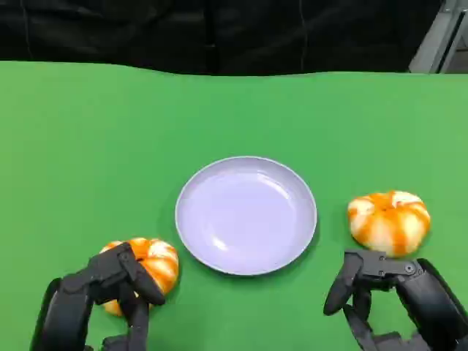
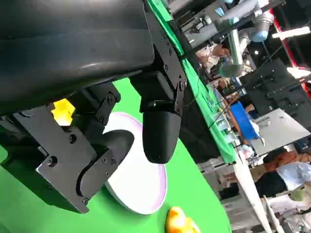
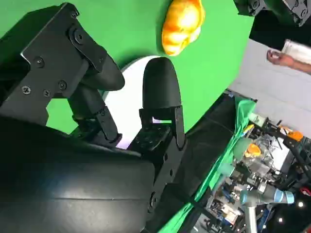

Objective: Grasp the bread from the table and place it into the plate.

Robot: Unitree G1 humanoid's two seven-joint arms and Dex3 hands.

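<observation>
Two breads sit on the green table (image 1: 73, 146): left bread (image 1: 150, 265) under the left hand (image 1: 110, 289), right bread (image 1: 389, 221) beyond the right hand (image 1: 387, 289). Both hands shut, holding nothing. Plate (image 1: 246, 215) lies between.

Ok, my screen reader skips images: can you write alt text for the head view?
An empty lavender plate sits mid-table on green cloth, an orange-and-white bread roll on each side. The left hand is at the left roll; the right hand hovers shut beside the right roll.
</observation>
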